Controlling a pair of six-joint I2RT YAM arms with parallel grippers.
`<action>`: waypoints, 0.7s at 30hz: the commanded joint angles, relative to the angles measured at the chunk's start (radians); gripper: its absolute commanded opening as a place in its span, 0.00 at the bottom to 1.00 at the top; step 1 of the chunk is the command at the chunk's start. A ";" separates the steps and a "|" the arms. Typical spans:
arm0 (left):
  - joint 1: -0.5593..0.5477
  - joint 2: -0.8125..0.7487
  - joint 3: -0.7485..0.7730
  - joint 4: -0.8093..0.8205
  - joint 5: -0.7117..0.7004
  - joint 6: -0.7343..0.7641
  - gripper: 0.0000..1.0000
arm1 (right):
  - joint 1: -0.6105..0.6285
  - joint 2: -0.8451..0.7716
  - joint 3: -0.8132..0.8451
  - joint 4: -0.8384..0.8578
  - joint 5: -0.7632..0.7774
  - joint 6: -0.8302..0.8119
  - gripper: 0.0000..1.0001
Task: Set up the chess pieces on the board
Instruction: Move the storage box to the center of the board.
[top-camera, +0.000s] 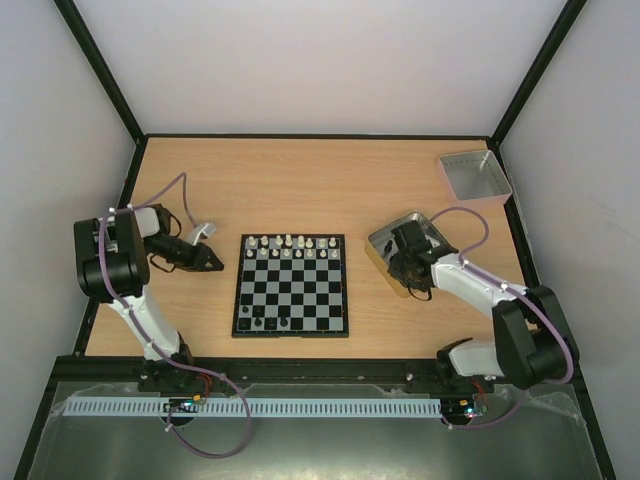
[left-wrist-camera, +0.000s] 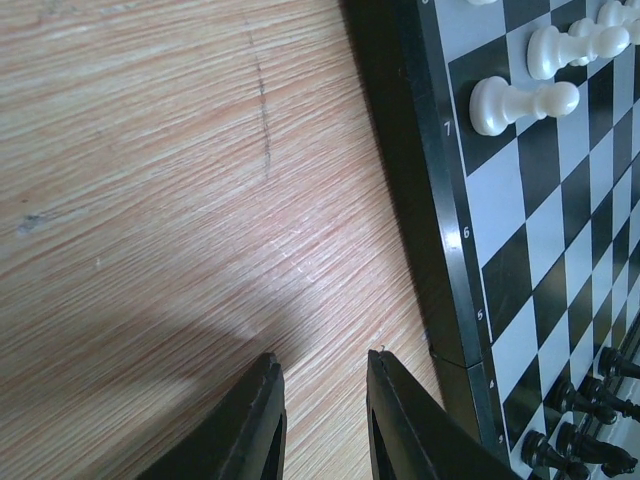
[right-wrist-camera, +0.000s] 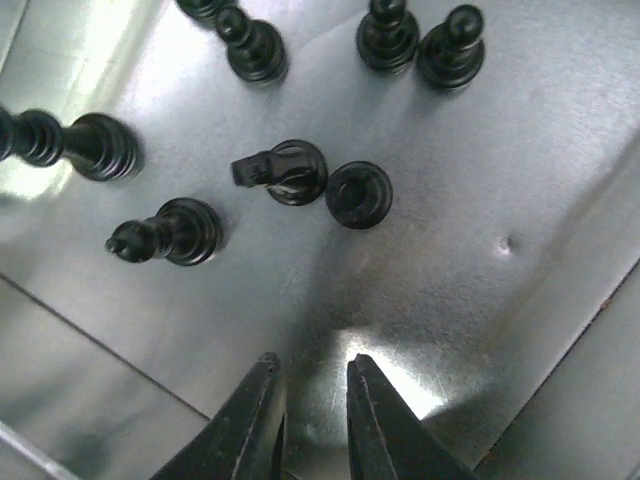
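Observation:
The board (top-camera: 291, 285) lies mid-table, with white pieces (top-camera: 290, 243) along its two far rows and a few black pieces (top-camera: 262, 321) at its near left. In the left wrist view its black border (left-wrist-camera: 425, 200), white pieces (left-wrist-camera: 522, 103) and black pieces (left-wrist-camera: 585, 440) show. My left gripper (top-camera: 210, 257) (left-wrist-camera: 322, 365) is open and empty, over bare wood just left of the board. My right gripper (top-camera: 415, 281) (right-wrist-camera: 312, 368) is open and empty, low inside the metal tin (top-camera: 384, 242), where several black pieces (right-wrist-camera: 290, 172) stand on the shiny floor (right-wrist-camera: 470, 200).
A grey square tray (top-camera: 475, 176) stands at the far right corner. The black frame posts and white walls close in the wooden table (top-camera: 300, 180). The tin's wall (right-wrist-camera: 80, 390) rises to the left of my right gripper.

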 joint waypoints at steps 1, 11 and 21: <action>0.012 0.009 -0.038 0.071 -0.174 0.016 0.25 | 0.069 -0.064 -0.036 -0.042 0.006 0.068 0.18; 0.015 -0.010 -0.047 0.068 -0.164 0.020 0.25 | 0.292 -0.115 -0.056 -0.077 0.021 0.226 0.17; 0.015 -0.015 -0.024 0.053 -0.148 0.015 0.25 | 0.475 -0.043 -0.037 -0.038 0.035 0.345 0.15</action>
